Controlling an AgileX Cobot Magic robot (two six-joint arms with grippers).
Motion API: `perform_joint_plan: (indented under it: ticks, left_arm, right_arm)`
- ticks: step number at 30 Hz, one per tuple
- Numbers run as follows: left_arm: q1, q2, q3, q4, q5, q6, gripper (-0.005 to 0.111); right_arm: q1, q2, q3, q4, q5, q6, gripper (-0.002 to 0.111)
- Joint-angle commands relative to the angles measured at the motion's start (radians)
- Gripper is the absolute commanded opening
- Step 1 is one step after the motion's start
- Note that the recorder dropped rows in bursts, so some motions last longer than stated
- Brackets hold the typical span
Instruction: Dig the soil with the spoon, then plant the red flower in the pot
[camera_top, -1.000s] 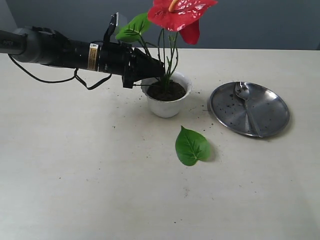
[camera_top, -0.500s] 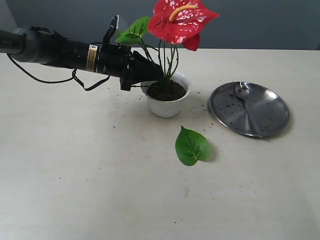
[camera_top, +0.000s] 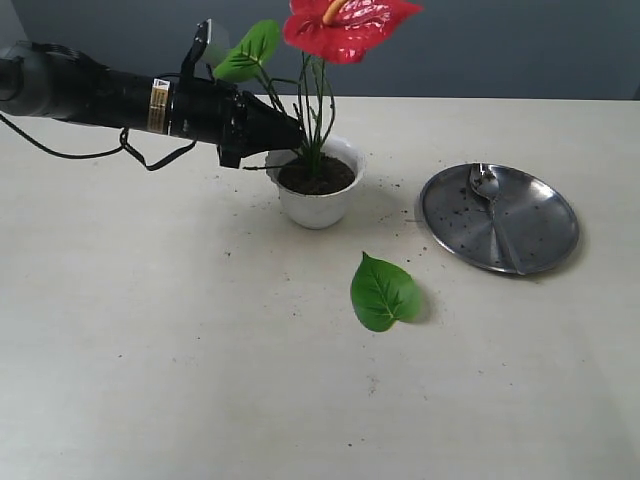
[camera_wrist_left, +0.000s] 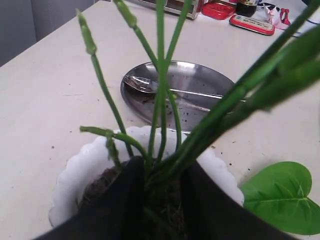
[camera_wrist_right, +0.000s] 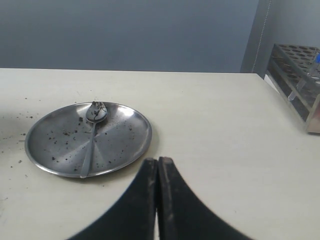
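Observation:
The red flower (camera_top: 345, 22) stands with its green stems (camera_wrist_left: 161, 100) in the white scalloped pot (camera_top: 316, 205), which holds dark soil (camera_top: 325, 180). My left gripper (camera_top: 292, 135) reaches in from the left, just above the pot's rim (camera_wrist_left: 75, 170), and is shut on the stems near their base (camera_wrist_left: 162, 167). The spoon (camera_top: 484, 182) lies on the round steel plate (camera_top: 545, 225) to the right, specks of soil around it. My right gripper (camera_wrist_right: 158, 162) is shut and holds nothing, held up well back from the table's plate and spoon.
A loose green leaf (camera_top: 383, 292) lies on the table in front of the pot. Soil crumbs dot the table around the pot and the plate. A test-tube rack (camera_wrist_right: 300, 75) stands at the table's side. A black cable (camera_top: 150, 160) hangs under the left arm.
My left gripper has moved left with the flower stems in it, and the pot has slid left with it. The bloom has swung left. Plate, spoon and leaf have stayed put.

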Motion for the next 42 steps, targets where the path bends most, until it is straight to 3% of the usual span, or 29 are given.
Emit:
perform_joint_plan:
  ticks: [1,7,13,42]
  left_arm:
    - [0.004,-0.014,0.001,-0.012,-0.006,-0.014,0.026]
    - [0.002,-0.014,0.001,-0.002,-0.006,-0.017,0.026]
    - [0.002,-0.014,0.001,-0.009,-0.006,-0.029,0.045]
    - [0.022,-0.038,0.001,0.041,-0.006,-0.044,0.046]
  right_arm:
    - [-0.002,-0.006,0.001,-0.001,-0.007,-0.004,-0.001]
    - [-0.002,-0.006,0.001,-0.003,-0.007,-0.004,-0.001]
    - [-0.002,-0.006,0.001,-0.003,-0.007,-0.004,-0.001]
    - [-0.002,-0.006,0.001,-0.003,-0.007,-0.004,-0.001]
